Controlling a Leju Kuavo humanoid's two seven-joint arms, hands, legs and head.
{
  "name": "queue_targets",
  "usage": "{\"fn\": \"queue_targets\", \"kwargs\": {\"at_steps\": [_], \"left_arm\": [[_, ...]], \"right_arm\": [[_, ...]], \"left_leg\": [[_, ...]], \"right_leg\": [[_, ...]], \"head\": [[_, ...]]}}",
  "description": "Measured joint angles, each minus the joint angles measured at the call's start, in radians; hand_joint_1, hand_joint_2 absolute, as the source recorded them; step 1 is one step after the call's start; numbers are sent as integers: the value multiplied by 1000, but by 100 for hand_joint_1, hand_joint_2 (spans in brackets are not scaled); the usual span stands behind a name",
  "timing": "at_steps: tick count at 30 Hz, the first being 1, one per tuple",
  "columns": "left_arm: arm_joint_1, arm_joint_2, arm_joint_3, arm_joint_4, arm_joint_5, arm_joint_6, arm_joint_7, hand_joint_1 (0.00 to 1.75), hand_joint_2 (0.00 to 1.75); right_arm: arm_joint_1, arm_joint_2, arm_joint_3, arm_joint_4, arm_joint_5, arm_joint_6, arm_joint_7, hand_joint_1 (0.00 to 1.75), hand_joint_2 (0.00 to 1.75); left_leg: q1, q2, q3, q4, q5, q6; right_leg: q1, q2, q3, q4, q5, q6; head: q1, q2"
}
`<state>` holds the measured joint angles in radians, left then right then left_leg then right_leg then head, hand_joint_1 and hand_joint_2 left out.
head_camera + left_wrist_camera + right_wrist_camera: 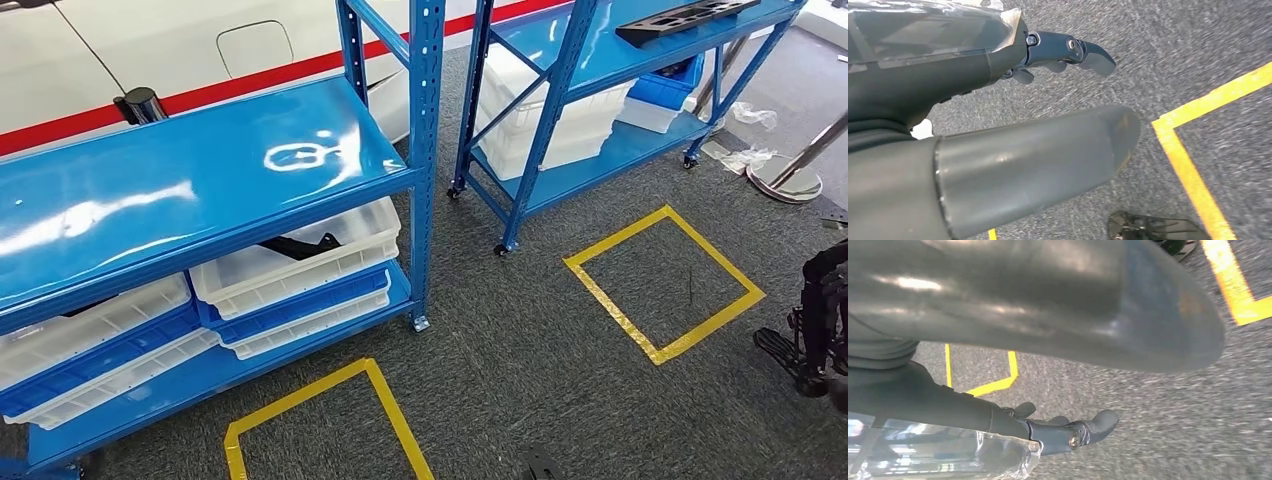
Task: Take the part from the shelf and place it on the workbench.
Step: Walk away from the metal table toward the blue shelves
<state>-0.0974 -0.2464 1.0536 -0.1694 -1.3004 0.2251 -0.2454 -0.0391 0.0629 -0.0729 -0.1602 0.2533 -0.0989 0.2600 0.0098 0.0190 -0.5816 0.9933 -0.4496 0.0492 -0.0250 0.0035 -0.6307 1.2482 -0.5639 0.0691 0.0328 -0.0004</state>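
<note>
Your part is the flat black piece with cut-outs lying on the top board of the far shelf, far right in the head view. It sits near that board's front edge, with no hand near it.

Below it on the same shelf you have a stack of white bins on the bottom board, with a blue bin on a white one just to their right.

The near shelf is on the left. Its top board is bare glossy blue with glare. Under it, white and blue bins are stacked on the low board; something dark lies in the top white one, too hidden for you to identify.

On the grey carpet there are two yellow tape squares: one in front of the far shelf, one near, in front of the near shelf.

Left hand: hanging over the carpet, thumb and dark fingers apart, nothing between them. A yellow tape corner lies on the floor beyond it.

Right hand: same pose over the carpet, thumb and fingers apart, holding nothing. Yellow tape lines on the floor beyond it.

Far right in the head view: a chrome post base with crumpled clear plastic beside it. A white panel with a red stripe runs behind the near shelf.
</note>
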Motion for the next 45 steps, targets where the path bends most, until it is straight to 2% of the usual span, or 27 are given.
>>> {"fn": "queue_targets", "kwargs": {"at_steps": [2, 3, 4, 5, 7, 8, 9, 11, 12, 13, 14, 15, 17, 19, 21, 22, 25, 26, 31, 36, 38, 39, 41, 42, 43, 44, 45], "left_arm": [[-1, 0, 0, 0, 0, 0, 0, 0, 0], [-1, 0, 0, 0, -1, 0, 0, 0, 0], [-1, 0, 0, 0, -3, 0, 0, 0, 0], [-2, 0, 0, 0, -5, 1, 0, 0, 0], [-1, 0, -3, 0, -9, 1, 0, 0, 0], [0, 0, -4, 0, -10, 1, 0, 0, 0], [1, 0, -6, 0, -10, 1, 0, 0, 0], [1, 0, -8, 0, -11, 1, 0, 0, 0], [2, 0, -8, 0, -11, 1, 0, 0, 0], [2, 0, -8, 0, -11, 1, 1, 0, 0], [3, 0, -8, 0, -12, 1, 1, 0, 0], [3, 0, -9, 0, -12, 1, 1, 0, 0], [2, 0, -10, 0, -12, 1, 2, 0, 0], [1, 0, -12, 0, -12, 1, 2, 0, 0], [2, 0, -14, 0, -12, 1, 2, 0, 0], [2, -1, -15, 0, -12, 1, 2, 0, 0], [2, -2, -15, 0, -12, 2, 3, 0, 0], [3, -2, -15, 0, -11, 2, 4, 0, 0], [3, -1, -15, 0, -10, 2, 4, 0, 0], [3, 0, -15, 0, -11, 2, 4, 0, 0], [2, 1, -15, 0, -11, 2, 4, 0, 0], [2, 0, -15, 0, -11, 2, 4, 0, 0], [3, 0, -15, 0, -11, 2, 4, 0, 0], [4, 0, -15, 0, -11, 2, 4, 0, 0], [4, 0, -15, 0, -11, 2, 4, 0, 0], [5, 0, -15, 0, -11, 2, 4, 0, 0], [5, 0, -15, 0, -11, 2, 4, 0, 0]], "right_arm": [[-4, -1, 0, 0, 0, -1, -1, 0, 0], [-6, -1, 0, 0, 0, -1, -1, 0, 0], [-7, 0, 0, -1, 0, -2, -2, 0, 0], [-7, 0, 0, -1, 0, -3, -2, 0, 0], [-3, 0, 0, 0, -1, -4, -2, 0, 0], [-3, 0, 0, 0, -1, -4, -3, 0, 0], [-3, 0, -1, 0, -2, -4, -3, 0, 0], [-3, 0, -1, 0, -1, -4, -4, 0, 0], [-2, 1, -1, 0, -1, -4, -5, 0, 0], [-1, 2, -1, 0, 0, -4, -6, 0, 0], [0, 2, -1, 0, 0, -4, -7, 0, 0], [1, 3, -1, 0, 1, -4, -7, 0, 0], [1, 4, -1, 0, 1, -5, -7, 0, 0], [0, 4, -1, 0, 1, -5, -8, 0, 0], [-1, 4, -1, -1, 2, -5, -9, 0, 0], [-1, 4, -1, -1, 3, -6, -10, 0, 0], [0, 2, 0, 0, 11, -6, -12, 0, 131], [-1, 2, 0, 0, 13, -6, -12, 0, 175], [0, 3, 0, 0, 15, -3, -12, 0, 175], [0, 5, 0, 0, 14, -1, -12, 0, 175], [0, 5, 0, 0, 14, 0, -12, 0, 175], [0, 4, 0, 0, 14, 1, -12, 0, 175], [0, 4, 0, 0, 14, 1, -13, 0, 175], [1, 4, 0, 0, 14, 1, -13, 0, 175], [2, 4, 0, 0, 14, 1, -13, 0, 175], [3, 4, 0, 0, 14, 1, -13, 0, 175], [3, 3, 0, 0, 15, 1, -13, 0, 175]], "left_leg": [[0, 1, -21, 9, 15, -10], [-2, 2, -29, 14, 23, -16], [-4, 2, -33, 18, 30, -23], [-4, 2, -37, 19, 38, -28], [-1, 0, -41, 19, 47, -40], [2, -3, -47, 28, 36, -46], [5, -7, -58, 52, 8, -51], [9, -14, -94, 156, -81, -60], [10, -16, -112, 220, -118, -63], [11, -17, -122, 270, -138, -66], [13, -17, -117, 290, -137, -68], [15, -17, -92, 271, -120, -70], [22, -18, 2, 144, -80, -74], [22, -24, 70, 38, -66, -70], [16, -28, 75, 15, -66, -57], [14, -27, 70, 13, -64, -52], [5, -25, 63, 10, -56, -40], [1, -25, 61, 11, -55, -35], [-12, -24, 45, 17, -46, -18], [-18, -26, 36, 19, -39, -1], [-13, -27, 35, 13, -30, 11], [-10, -27, 34, 10, -26, 17], [-10, -30, 26, 11, -21, 20], [-11, -33, 23, 11, -19, 20], [-12, -38, 20, 12, -17, 18], [-12, -45, 18, 12, -16, 16], [-13, -52, 18, 12, -14, 13]], "right_leg": [[-6, -2, 111, -141, 25, 16], [-4, -2, 156, -206, 26, 14], [-2, -2, 182, -253, 21, 9], [2, -1, 189, -272, 16, 2], [-1, 0, 175, -272, 24, -14], [-4, -1, 169, -271, 31, -26], [-8, -2, 161, -273, 39, -39], [-9, -5, 142, -274, 55, -58], [-7, -6, 132, -273, 63, -62], [-6, -6, 122, -272, 71, -62], [-6, -6, 114, -271, 78, -59], [-6, -6, 108, -270, 84, -55], [-9, -5, 98, -264, 93, -46], [-5, -3, 85, -256, 99, -34], [-1, -3, 77, -254, 105, -20], [0, -3, 77, -256, 108, -20], [1, -3, 68, -265, 115, -31], [-1, -4, 67, -268, 119, -28], [-13, -3, 68, -279, 142, 5], [-22, -4, 63, -283, 151, 24], [-22, -5, 48, -255, 130, 22], [-21, -5, 28, -210, 102, 15], [-16, -4, -30, -68, 32, -1], [-14, -4, -54, -5, 6, -4], [-11, -4, -61, 26, -4, -4], [-9, -4, -49, 16, 1, -1], [-8, -1, -16, -35, 19, 3]], "head": [[1, 0], [0, 0], [0, 0], [-2, 0], [-3, 0], [-4, 0], [-4, 0], [-5, 0], [-6, 0], [-6, 0], [-6, 0], [-6, 0], [-6, 0], [-6, 0], [-5, 0], [-4, 0], [-3, 0], [-3, 0], [-4, 0], [-4, 0], [-3, 0], [-2, 0], [0, 0], [1, 0], [1, 0], [1, 0], [1, 0]]}}
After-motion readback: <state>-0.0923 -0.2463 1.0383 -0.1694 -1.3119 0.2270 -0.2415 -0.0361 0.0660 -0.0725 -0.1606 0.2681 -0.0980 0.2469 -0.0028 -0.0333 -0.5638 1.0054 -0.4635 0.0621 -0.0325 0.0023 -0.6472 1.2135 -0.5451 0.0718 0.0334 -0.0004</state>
